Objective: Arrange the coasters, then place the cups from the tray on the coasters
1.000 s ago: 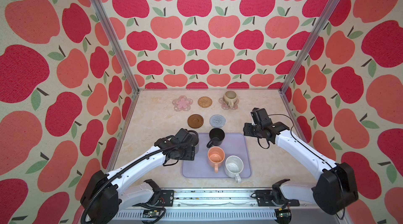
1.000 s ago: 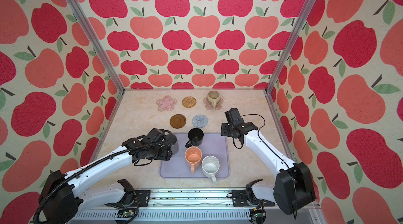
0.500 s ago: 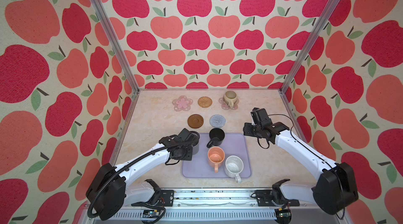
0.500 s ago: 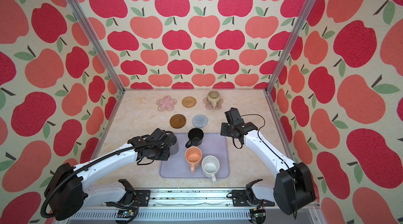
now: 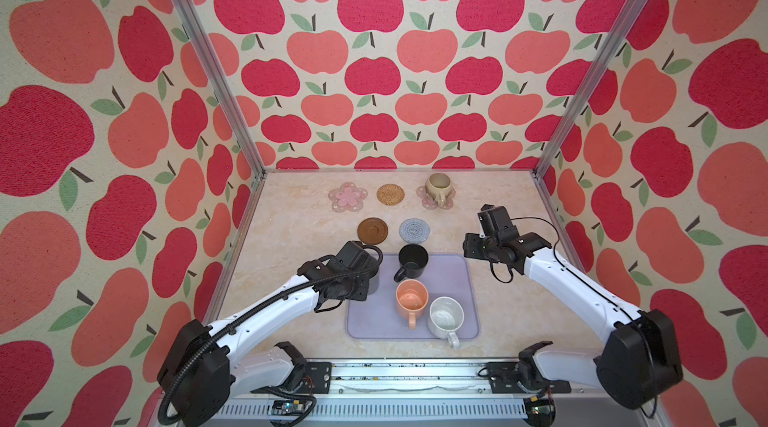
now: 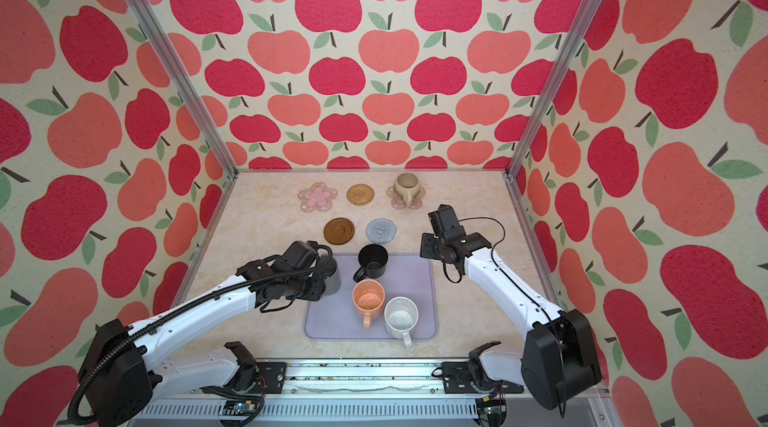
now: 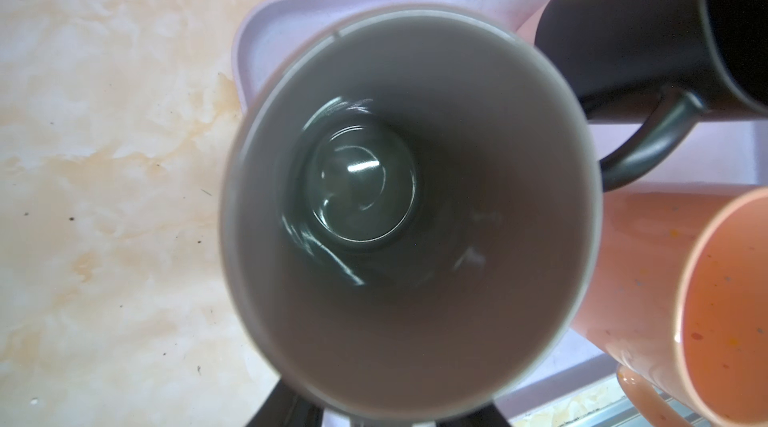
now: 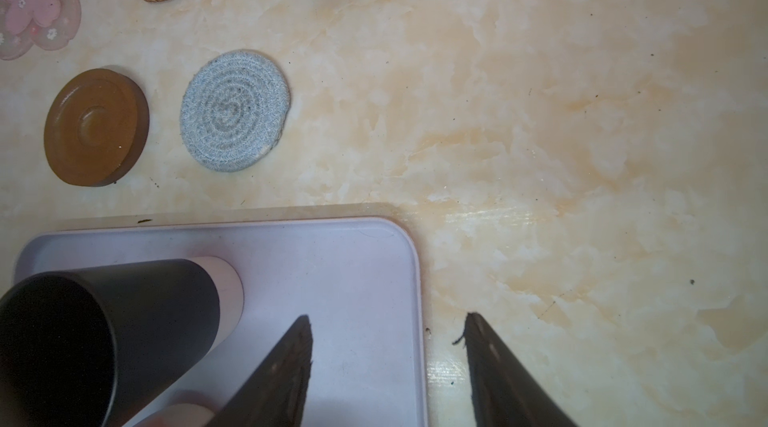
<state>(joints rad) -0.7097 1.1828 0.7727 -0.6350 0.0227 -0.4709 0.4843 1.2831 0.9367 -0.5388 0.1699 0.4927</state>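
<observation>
Looks like the grab step on the tall grey mug (image 7: 407, 204) at the far-left corner of the tray (image 5: 449, 279), left tool (image 5: 361, 276) right over it (can't tell if clamped), right tool (image 8: 388, 321) hanging jaws-apart by the far-right corner; needs a firm pinch next, straight lift, hop to the brown coaster (image 5: 372, 230).

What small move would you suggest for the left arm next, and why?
Probably close the left gripper firmly on the tall grey mug before lifting: its fingers show at the near edge of the mug, which stands on the tray, and the dark brown coaster nearby is bare.
</observation>
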